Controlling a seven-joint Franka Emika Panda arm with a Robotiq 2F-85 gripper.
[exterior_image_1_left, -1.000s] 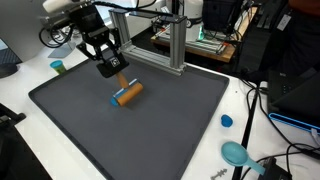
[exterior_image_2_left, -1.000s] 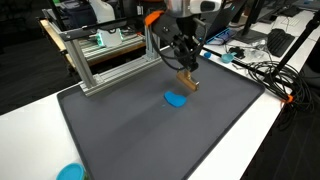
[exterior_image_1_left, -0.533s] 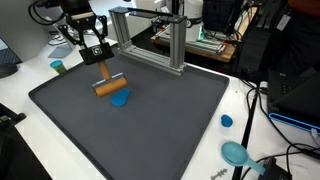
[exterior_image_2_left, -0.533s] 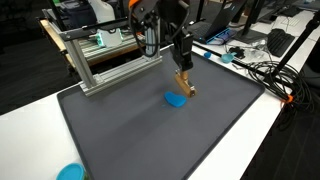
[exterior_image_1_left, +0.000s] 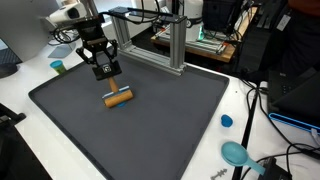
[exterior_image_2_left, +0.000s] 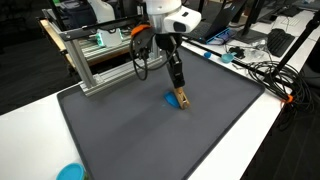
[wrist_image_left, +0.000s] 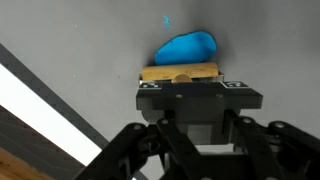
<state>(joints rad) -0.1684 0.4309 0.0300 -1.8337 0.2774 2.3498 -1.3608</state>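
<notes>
My gripper (exterior_image_1_left: 107, 74) is shut on the thin handle of a wooden roller-like tool (exterior_image_1_left: 118, 97). The tool's orange-brown cylinder rests low on the black mat (exterior_image_1_left: 170, 125). In an exterior view the gripper (exterior_image_2_left: 179, 86) points down and the tool's head (exterior_image_2_left: 183, 100) touches a small flat blue piece (exterior_image_2_left: 170, 98) on the mat (exterior_image_2_left: 140, 135). In the wrist view the gripper (wrist_image_left: 200, 92) fills the lower half. The wooden head (wrist_image_left: 180, 72) lies just beyond it, against the blue piece (wrist_image_left: 186, 48).
An aluminium frame (exterior_image_1_left: 160, 40) stands at the mat's back edge and also shows in an exterior view (exterior_image_2_left: 100, 60). A teal cup (exterior_image_1_left: 58, 66), a blue cap (exterior_image_1_left: 226, 121) and a teal round thing (exterior_image_1_left: 235, 152) lie off the mat. Cables (exterior_image_2_left: 262, 72) run along one side.
The gripper lowered the tool and shifted it slightly. The head now sits lower, against the blue piece.
</notes>
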